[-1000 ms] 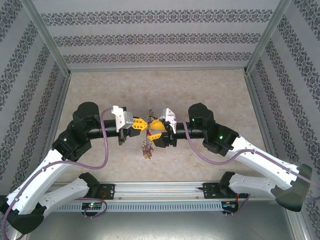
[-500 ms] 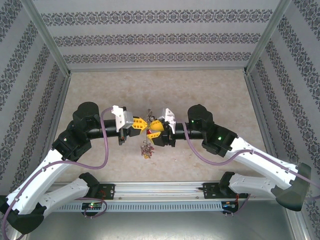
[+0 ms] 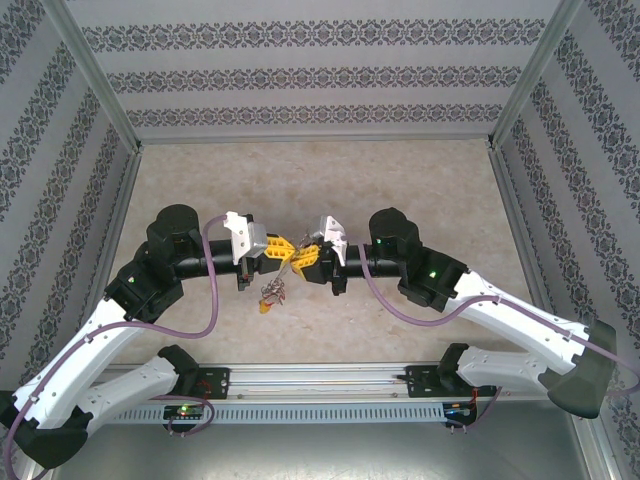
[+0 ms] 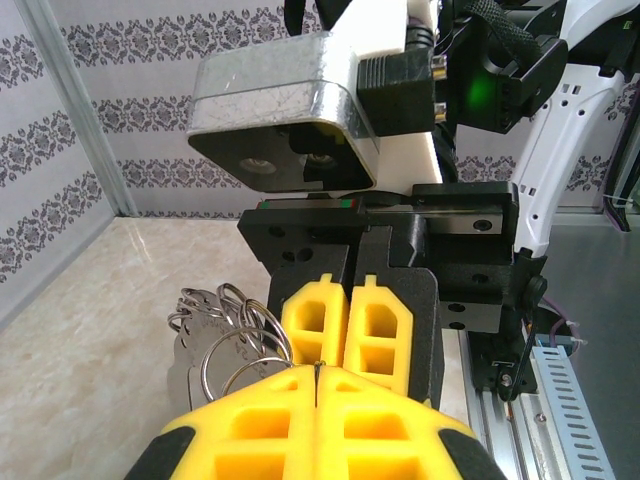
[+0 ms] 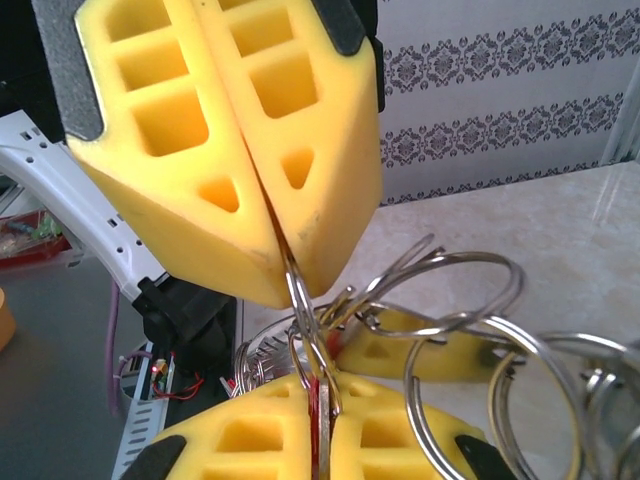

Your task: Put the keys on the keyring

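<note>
Status: both arms are meeting tip to tip in mid-air over the table (image 3: pixel 400 190), near centre, a little ahead of the bases.

The left gripper (image 4: pixel 315 378) is sitting fully closed, pads together, and is pinching the thin wire of the keyring (image 5: pixel 296 290) in its seam.

The right gripper (image 5: pixel 320 412) is sitting closed too, with its tips almost touching the left's. It is clamping a red sliver in the seam, which looks like the tag of the red key (image 5: pixel 318 432). The pads are hiding the blade. The ring wire is running from the left seam straight down into the right seam.

The rest of the keys (image 3: pixel 270 293) are hanging in a bunch off the ring, showing just base-side of the left tips in the top view. I can't tell whether they are touching the table. A yellow tag (image 3: pixel 265 307) is dangling at the bottom of the bunch.

Small split rings (image 4: pixel 228 335) are fanning out beside the fingers in both wrist views.
</note>
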